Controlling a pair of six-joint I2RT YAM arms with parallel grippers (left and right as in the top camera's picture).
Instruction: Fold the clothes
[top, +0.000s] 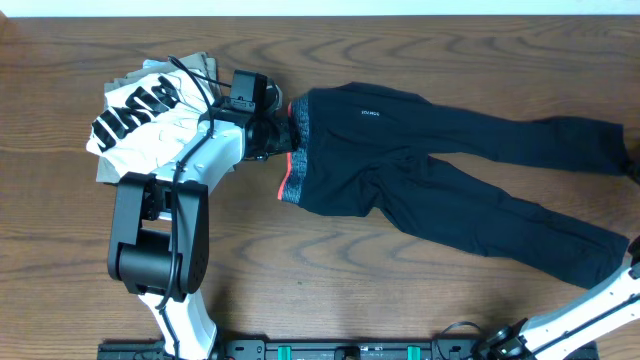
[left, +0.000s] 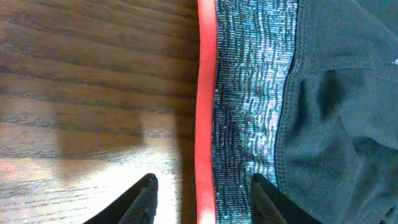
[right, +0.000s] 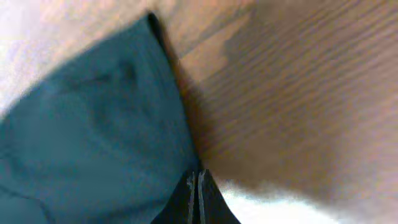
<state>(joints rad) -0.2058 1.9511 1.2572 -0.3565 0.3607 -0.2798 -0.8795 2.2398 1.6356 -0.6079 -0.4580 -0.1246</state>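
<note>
The clothes (top: 440, 165), long black pants, lie flat across the table with the legs running out to the right. Their grey waistband (left: 249, 99) has a coral-red edge (left: 205, 93) and faces left. My left gripper (left: 204, 183) is open and straddles that edge. One fingertip (left: 148, 186) is over bare wood and the other fingertip (left: 260, 186) is over the grey band. My right gripper (right: 198, 177) is shut on the edge of a pant leg (right: 93, 124) at the far right. Only its arm (top: 590, 300) shows in the overhead view.
A white shirt with black lettering (top: 140, 110) lies crumpled at the back left, over a khaki garment (top: 200, 63). The left arm's body (top: 160, 235) stands in front of them. Bare wooden table (top: 400, 290) surrounds the pants.
</note>
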